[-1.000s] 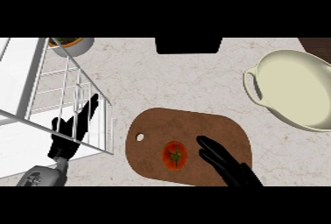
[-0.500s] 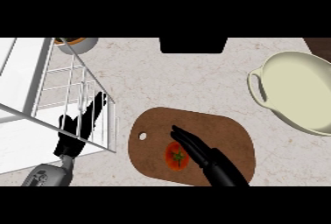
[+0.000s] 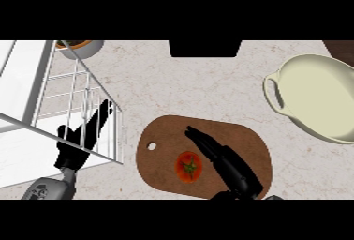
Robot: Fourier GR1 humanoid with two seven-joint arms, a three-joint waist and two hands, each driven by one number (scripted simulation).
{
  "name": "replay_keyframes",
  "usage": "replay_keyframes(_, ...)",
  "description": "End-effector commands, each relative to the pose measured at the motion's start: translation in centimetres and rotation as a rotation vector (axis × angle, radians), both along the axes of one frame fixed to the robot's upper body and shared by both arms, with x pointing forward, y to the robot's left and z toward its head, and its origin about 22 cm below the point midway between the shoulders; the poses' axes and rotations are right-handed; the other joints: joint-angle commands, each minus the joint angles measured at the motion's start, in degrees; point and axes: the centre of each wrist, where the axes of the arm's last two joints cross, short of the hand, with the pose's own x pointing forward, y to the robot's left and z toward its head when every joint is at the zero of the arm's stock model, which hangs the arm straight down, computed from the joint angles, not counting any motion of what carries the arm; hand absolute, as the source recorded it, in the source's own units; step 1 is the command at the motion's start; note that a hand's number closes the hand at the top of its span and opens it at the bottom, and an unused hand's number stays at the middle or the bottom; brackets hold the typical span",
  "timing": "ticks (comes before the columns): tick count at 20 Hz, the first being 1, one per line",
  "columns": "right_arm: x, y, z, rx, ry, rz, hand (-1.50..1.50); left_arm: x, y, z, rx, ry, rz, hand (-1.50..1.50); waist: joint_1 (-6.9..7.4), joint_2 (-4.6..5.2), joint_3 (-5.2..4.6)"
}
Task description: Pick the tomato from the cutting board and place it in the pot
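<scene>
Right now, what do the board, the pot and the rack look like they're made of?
Cutting board: probably wood, matte brown with faint mottling and a hanging hole. Pot: looks like enamel or ceramic, a smooth cream surface with soft shading; it could be coated metal. Rack: white wire, likely painted or coated metal, thin straight bars.

The pot (image 3: 319, 96) is cut off at the right edge.

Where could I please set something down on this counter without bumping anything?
Bare counter lies between the cutting board, the pot and the dark block at the top edge. It is crowded on the board, with the tomato and right hand, and at the wire rack, by the left hand.
</scene>
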Motion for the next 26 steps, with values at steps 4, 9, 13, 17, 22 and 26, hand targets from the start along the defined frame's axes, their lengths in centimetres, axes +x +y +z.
replay_keyframes(4, 2.3, -2.4, -3.0, 0.074, -0.019, -0.025, -1.5, 0.4, 0.0, -1.0, -0.001, 0.075, -0.03, 0.0, -0.26, 0.42, -0.45)
replay_keyframes(9, 2.4, -2.8, -3.0, 0.191, 0.052, 0.073, -1.5, -2.3, -1.3, -1.5, -0.02, 0.076, -0.031, 0.0, 0.03, 0.34, -0.44)
replay_keyframes(13, 4.3, -2.7, -3.4, 0.295, 0.078, 0.122, -1.5, -0.2, -2.0, -1.2, -0.008, 0.076, -0.033, 0.0, -0.15, 0.47, -0.44)
replay_keyframes(17, 2.7, -0.9, -6.2, 0.351, 0.156, 0.121, -1.5, -1.0, -2.6, -2.2, -0.029, 0.087, -0.034, 0.0, -0.21, 0.43, -0.45)
replay_keyframes(22, 2.9, -0.5, -8.1, 0.375, 0.2, 0.106, -1.5, -0.4, -1.4, -1.6, -0.019, 0.084, -0.027, 0.0, -0.19, 0.41, -0.45)
replay_keyframes(26, 3.9, 0.6, -9.4, 0.405, 0.252, 0.126, -1.5, -0.2, -1.9, -1.4, -0.009, 0.077, -0.028, 0.0, -0.17, 0.42, -0.45)
